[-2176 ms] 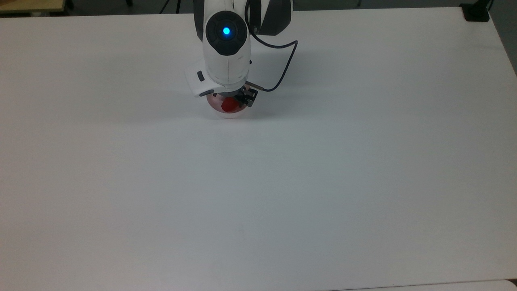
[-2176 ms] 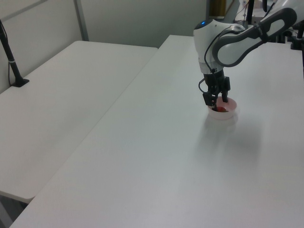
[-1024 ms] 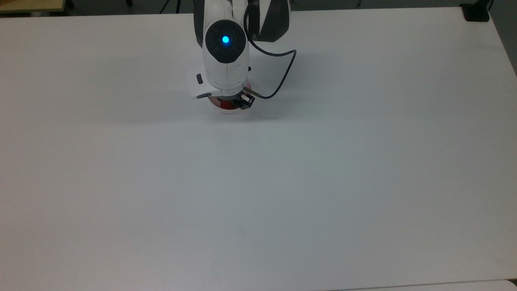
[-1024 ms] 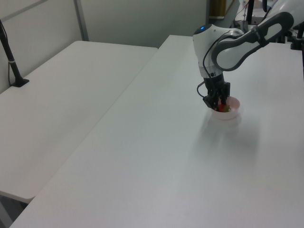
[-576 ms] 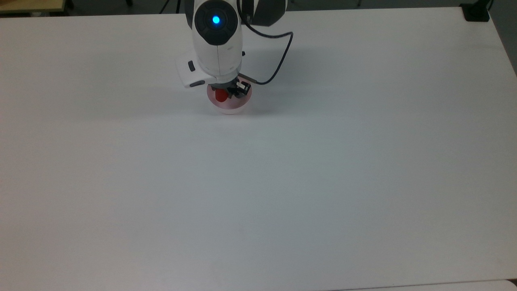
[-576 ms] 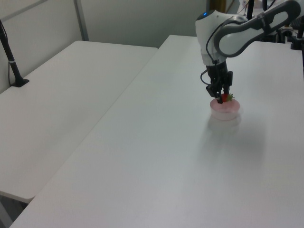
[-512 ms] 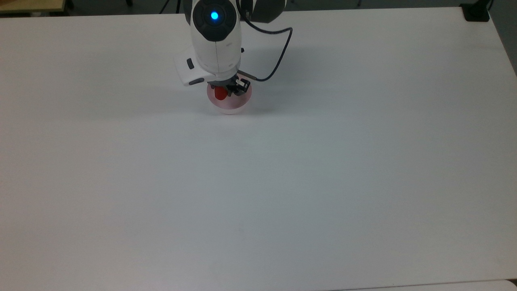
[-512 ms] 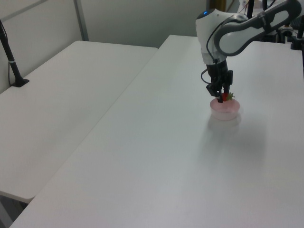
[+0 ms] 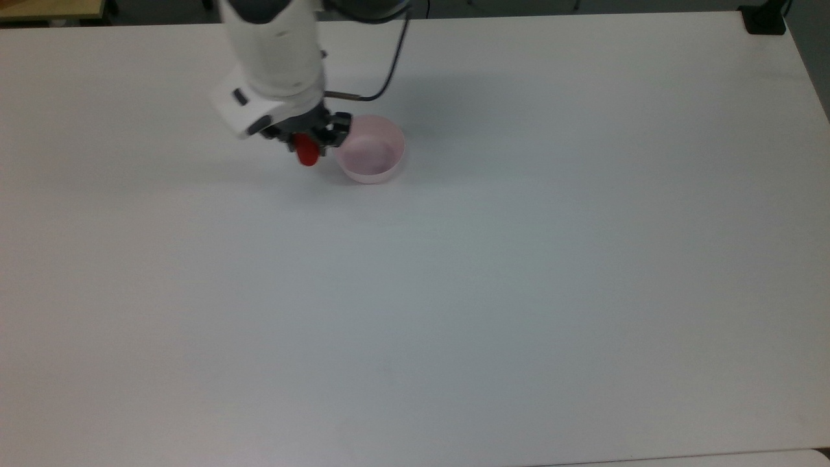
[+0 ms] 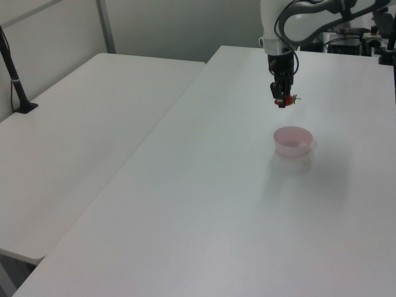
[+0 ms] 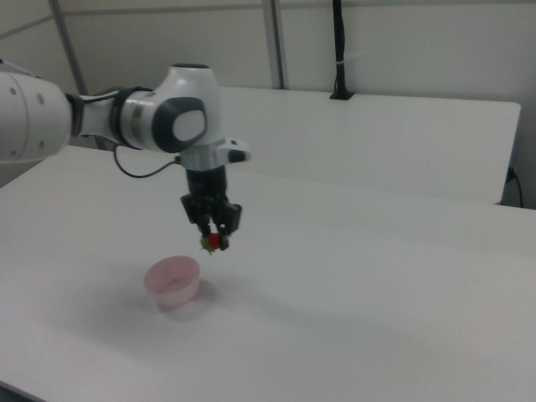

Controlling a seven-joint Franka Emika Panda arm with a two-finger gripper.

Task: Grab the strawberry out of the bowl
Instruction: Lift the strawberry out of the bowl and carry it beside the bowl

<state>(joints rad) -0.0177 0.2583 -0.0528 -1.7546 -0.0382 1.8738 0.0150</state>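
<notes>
Bare white table (image 9: 454,311) in the foreground of the top view. Beyond it stood the bowl (image 9: 371,157), pale pink and empty. Just past the bowl, toward the top view's left, the gripper (image 9: 306,144) hung well above the tabletop with its fingers pinched on the strawberry (image 9: 307,152), red body downward; the right view showed the fruit clear of the rim. The pick appeared complete, with nothing evidently left but to hold it.

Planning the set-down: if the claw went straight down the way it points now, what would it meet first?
Probably bare table, not the bowl: the claw, shut on the strawberry, hangs beside the bowl, though depth is uncertain.
</notes>
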